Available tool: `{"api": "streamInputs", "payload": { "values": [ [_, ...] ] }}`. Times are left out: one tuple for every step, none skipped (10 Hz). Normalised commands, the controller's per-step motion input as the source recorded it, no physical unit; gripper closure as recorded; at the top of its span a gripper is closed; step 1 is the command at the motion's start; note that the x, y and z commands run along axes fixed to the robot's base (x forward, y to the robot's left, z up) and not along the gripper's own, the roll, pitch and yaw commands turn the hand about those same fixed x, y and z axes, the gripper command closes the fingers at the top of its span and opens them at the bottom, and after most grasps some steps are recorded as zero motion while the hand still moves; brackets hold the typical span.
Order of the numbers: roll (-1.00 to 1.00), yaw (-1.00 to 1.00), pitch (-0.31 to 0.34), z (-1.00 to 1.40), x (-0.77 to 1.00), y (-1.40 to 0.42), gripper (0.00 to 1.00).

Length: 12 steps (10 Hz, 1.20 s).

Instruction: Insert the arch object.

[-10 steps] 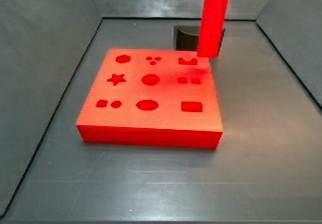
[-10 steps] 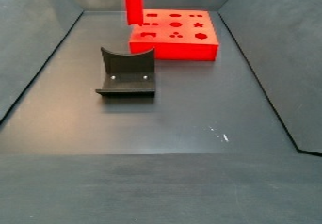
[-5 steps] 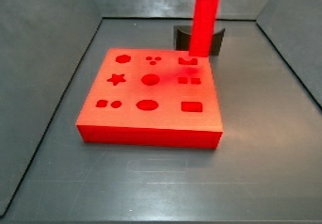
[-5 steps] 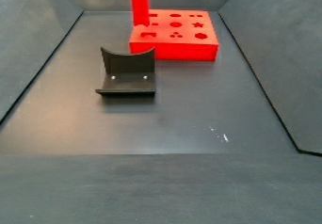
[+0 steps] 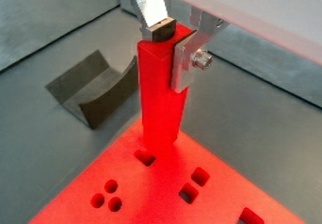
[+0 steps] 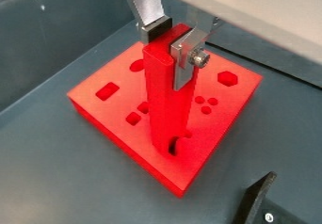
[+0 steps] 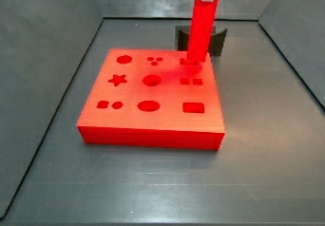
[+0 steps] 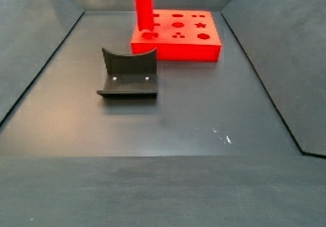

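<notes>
Arch object [image 5: 161, 96], a tall red pole here, stood upright in the gripper [image 5: 172, 40], its 2 fingers [image 5: 191, 58] clamped on opposite sides of its upper end. Its lower end hung just above the red board [image 7: 146, 121] beside a hole; it had not yet entered. The dark fixture [image 8: 128, 73] sat apart on the worktop [image 8: 192, 126].

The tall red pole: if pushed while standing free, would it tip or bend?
Likely tips: the tall red pole is long and narrow. It looks stiff, hanging straight from the gripper toward the red board. Flat sides should prevent rolling.
</notes>
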Motion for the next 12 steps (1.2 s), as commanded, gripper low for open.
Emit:
{"api": "streamInputs", "payload": {
  "values": [
    [-0.07, 0.39, -0.027, 0.0, 0.0, 0.15, 1.0],
    [-0.02, 0.23, -0.017, 0.17, 0.0, 0.15, 1.0],
    [0.0, 0.07, 0.0, 0.0, 0.0, 0.02, 1.0],
    [0.0, 0.08, -0.03, -0.12, -0.04, 0.0, 1.0],
    [0.03, 0.15, -0.06, -0.15, -0.14, 0.0, 1.0],
    [0.11, 0.17, -0.054, -0.08, -0.15, -0.01, 1.0],
    [0.16, 0.13, -0.049, -0.06, -0.14, -0.06, 1.0],
    [0.12, 0.12, -0.037, -0.03, -0.12, -0.07, 1.0],
    [0.07, 0.07, -0.021, -0.04, -0.03, -0.05, 1.0],
    [0.1, 0.0, 0.0, -0.13, 0.02, -0.02, 1.0],
    [0.15, -0.01, 0.047, -0.23, 0.13, 0.0, 1.0],
    [0.18, -0.06, 0.07, -0.25, 0.15, 0.0, 1.0]
  ]
}}
